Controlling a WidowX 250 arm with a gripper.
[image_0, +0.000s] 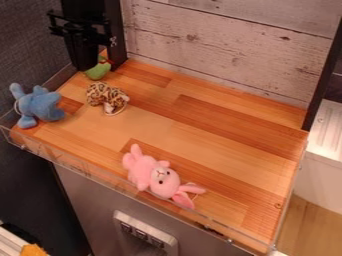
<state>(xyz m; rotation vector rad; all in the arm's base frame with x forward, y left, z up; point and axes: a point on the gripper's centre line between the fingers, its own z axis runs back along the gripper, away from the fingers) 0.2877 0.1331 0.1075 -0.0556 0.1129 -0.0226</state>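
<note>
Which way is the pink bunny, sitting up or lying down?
Lying down: the pink bunny is stretched out along the wooden top, with its face turned up.

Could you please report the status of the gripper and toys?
Gripper at upper left, close to green toy; contact unclear. Spotted plush nearby. Blue plush at left edge, pink rabbit near front edge.

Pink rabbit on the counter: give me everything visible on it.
The pink rabbit looks like a soft plush toy, with a rounded body, stubby limbs, two long ears, small dark eyes and a paler muzzle. It lies face up on the wooden top by the clear front rim, ears toward the view's lower right. A thin loop shows by the ears. No damage visible; can't tell if it touches the rim.
</note>
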